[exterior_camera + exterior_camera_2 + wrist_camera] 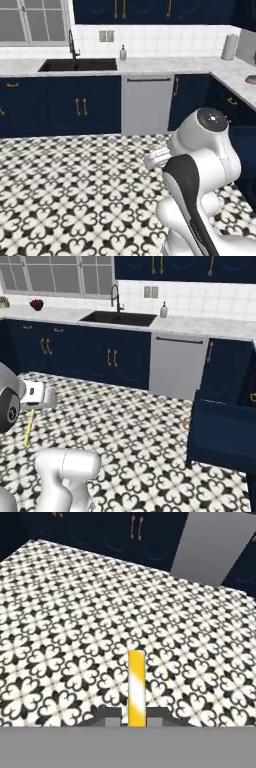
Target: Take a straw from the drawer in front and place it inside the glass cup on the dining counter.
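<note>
My gripper (135,718) is shut on a yellow-and-white striped straw (136,684), which sticks out from between the two finger tips over the patterned floor. From the right base the same straw (28,429) hangs down below the white hand (36,395) at the far left, well above the tiles. The navy-blue drawer (223,432) stands pulled open at the right, away from the gripper. The glass cup and the dining counter are out of view.
Black-and-white patterned floor (75,190) spreads ahead. Navy cabinets (110,358), a grey dishwasher (177,367) and a marble worktop with a black sink (77,65) and faucet line the far wall. A soap bottle (123,53) and a paper towel roll (229,47) stand on the worktop.
</note>
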You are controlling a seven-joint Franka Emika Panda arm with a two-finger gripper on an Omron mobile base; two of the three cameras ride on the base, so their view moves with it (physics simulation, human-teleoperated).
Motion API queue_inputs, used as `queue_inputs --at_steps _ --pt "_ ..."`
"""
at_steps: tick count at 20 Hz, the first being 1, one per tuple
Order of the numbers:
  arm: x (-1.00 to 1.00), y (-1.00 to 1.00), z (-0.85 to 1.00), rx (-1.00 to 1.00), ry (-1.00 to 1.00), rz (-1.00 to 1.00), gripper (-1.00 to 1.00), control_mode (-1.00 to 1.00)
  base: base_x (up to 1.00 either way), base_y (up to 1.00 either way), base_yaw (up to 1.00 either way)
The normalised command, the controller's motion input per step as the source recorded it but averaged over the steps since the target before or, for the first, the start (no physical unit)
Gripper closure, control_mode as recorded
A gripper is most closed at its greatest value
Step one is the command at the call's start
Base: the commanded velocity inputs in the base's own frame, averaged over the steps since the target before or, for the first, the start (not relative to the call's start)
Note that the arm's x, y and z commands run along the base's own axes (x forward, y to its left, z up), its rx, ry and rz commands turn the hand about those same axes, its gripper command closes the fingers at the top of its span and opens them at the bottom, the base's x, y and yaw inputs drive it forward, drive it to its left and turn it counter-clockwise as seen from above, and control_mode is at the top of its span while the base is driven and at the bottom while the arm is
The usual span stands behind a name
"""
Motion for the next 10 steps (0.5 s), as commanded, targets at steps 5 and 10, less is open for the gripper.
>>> queue_inputs --at_steps 5,10 --pt "0.00 0.00 0.00 0.00 0.00 0.00 1.00 1.00 0.13 0.98 0.67" --pt "0.00 0.00 0.00 0.00 0.00 0.00 1.00 1.00 0.03 1.00 0.67"
